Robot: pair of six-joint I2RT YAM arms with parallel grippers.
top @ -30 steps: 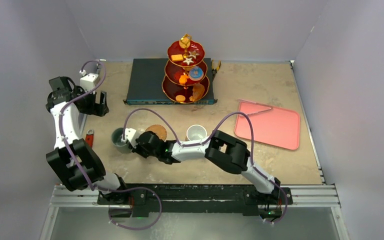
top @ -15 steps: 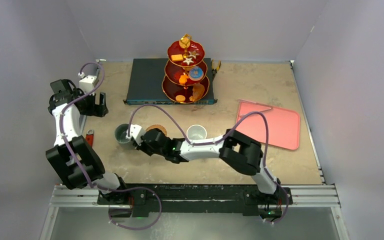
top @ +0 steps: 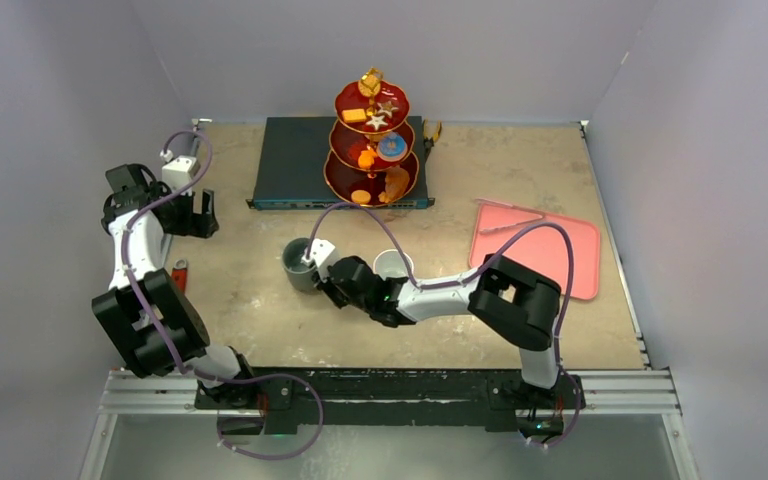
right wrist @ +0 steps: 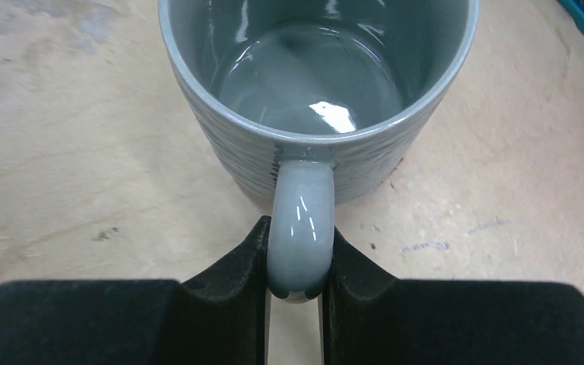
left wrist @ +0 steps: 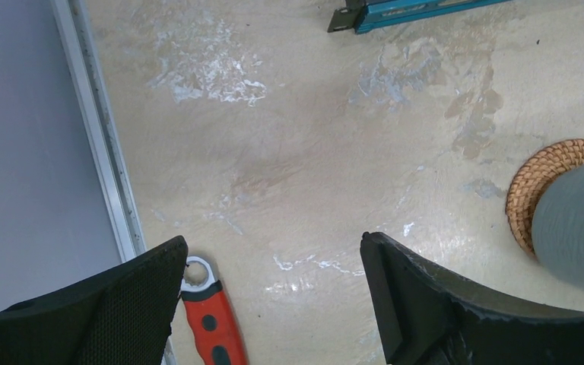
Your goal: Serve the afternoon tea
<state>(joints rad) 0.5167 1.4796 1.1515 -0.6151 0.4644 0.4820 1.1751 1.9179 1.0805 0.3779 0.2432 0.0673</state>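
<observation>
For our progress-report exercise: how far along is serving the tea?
Done: pastries sit on the stand. In hand: the right hand grips the grey mug by its handle, over a coaster. Left: release it; no coaster seen under the white mug; left hand open, idle.

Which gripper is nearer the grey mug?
Right. The right gripper is clamped on the handle of the grey mug; the left gripper hangs open near the left edge of the table, well apart from it.
</observation>
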